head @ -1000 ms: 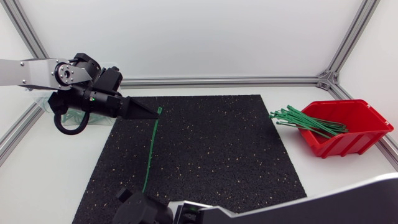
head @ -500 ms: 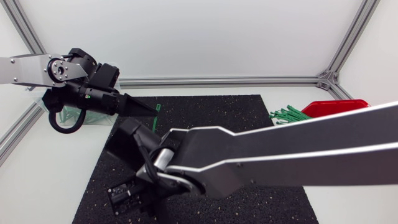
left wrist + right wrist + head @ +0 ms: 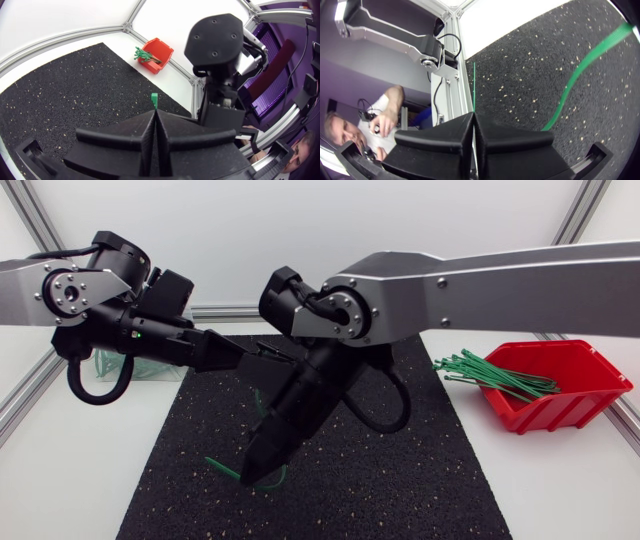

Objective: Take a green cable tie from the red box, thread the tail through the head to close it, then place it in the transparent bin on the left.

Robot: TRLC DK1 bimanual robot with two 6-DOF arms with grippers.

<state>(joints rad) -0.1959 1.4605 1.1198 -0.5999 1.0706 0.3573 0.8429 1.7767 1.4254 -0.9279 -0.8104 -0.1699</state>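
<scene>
A green cable tie is held at both ends above the black mat. My left gripper is shut on its head, which pokes out past the fingertips as a small green block. My right gripper points down at the mat's front left and is shut on the thin tail. The band curves away beside it in a bend. The red box with several green ties stands at the right. The transparent bin shows partly behind my left arm.
My right arm crosses the table from the right, high over the mat's back half, and its black wrist stands close ahead of my left gripper. Aluminium frame rails run along the table's back and sides.
My right arm swung up from the front edge and across the mat, carrying the tail. The tie, straight a second ago, is now bent. My left gripper rose slightly with the head.
</scene>
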